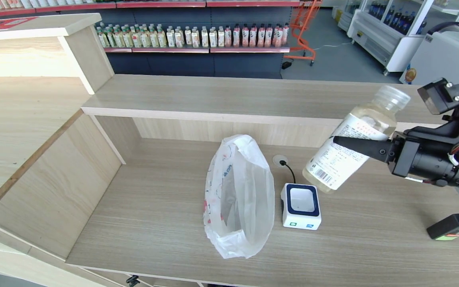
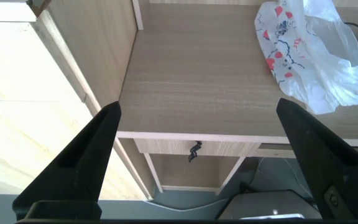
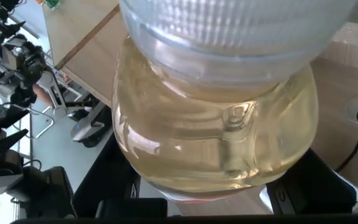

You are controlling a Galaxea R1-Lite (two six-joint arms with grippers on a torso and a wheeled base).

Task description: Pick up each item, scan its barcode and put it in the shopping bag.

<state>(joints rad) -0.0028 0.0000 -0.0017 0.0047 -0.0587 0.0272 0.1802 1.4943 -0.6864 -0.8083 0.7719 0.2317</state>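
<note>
Counter (image 1: 153,223): is carrying the whole job. The bag and the scanner are standing side by side near its middle.
Shopping bag (image 1: 239,195): is standing open-mouthed just beside the scanner and is looking empty, so I am judging that nothing is packed yet. The left wrist view is showing its printed outer side (image 2: 309,56), which the head view is hardly showing.
Bottle (image 1: 335,167): is hanging tilted in the air, cap up and away, base near the scanner but above and to its side. The scan and the drop into the bag are both looking undone. The right wrist view is showing its cap and pale liquid close up (image 3: 216,137).
Right gripper (image 1: 345,145): is clamping the bottle around its middle.
Left gripper (image 2: 197,109): is hovering with fingers spread wide and nothing between them, over the counter's near edge.
Scanner (image 1: 301,205): is sitting window-up with its cable (image 1: 289,171) running back to a hole in the counter.
Dark object with green label (image 1: 454,225): is lying at the counter's right edge. I cannot tell what it is.
Barcode (image 1: 324,175): is facing the head camera rather than the scanner window, so turning is likely needed.
</note>
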